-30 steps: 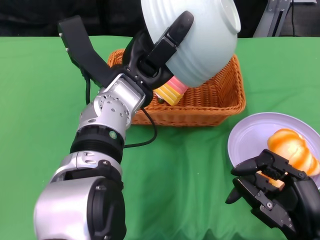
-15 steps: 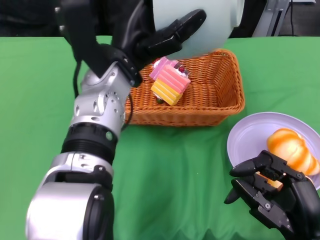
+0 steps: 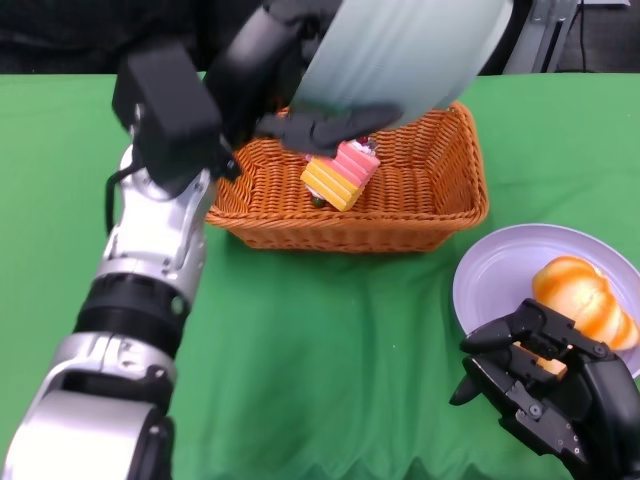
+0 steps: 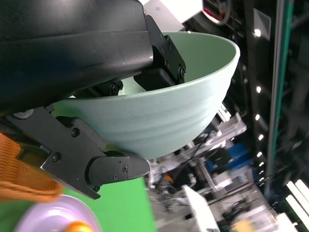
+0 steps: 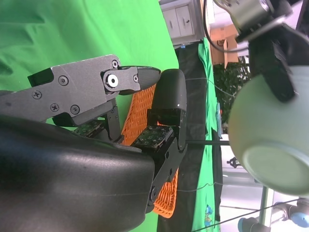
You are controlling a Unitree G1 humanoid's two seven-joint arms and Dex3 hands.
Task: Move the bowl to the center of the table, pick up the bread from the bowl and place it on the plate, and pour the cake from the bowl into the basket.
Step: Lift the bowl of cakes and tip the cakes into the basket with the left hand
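Above the basket (image 3: 350,190), the left robot hand (image 3: 300,110) is gripping the bowl (image 3: 400,50) by its rim, tipped; it looks rigid, smooth and likely slippery. Cake (image 3: 341,175) is lying in the basket. The right robot hand (image 3: 545,390) is resting empty, fingers apart, beside the plate (image 3: 500,275) bearing the bread (image 3: 585,300).

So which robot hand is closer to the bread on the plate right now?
Right. The right robot hand sits at the plate's near edge, just beside the bread. The left robot hand is across the table, holding the bowl over the basket.
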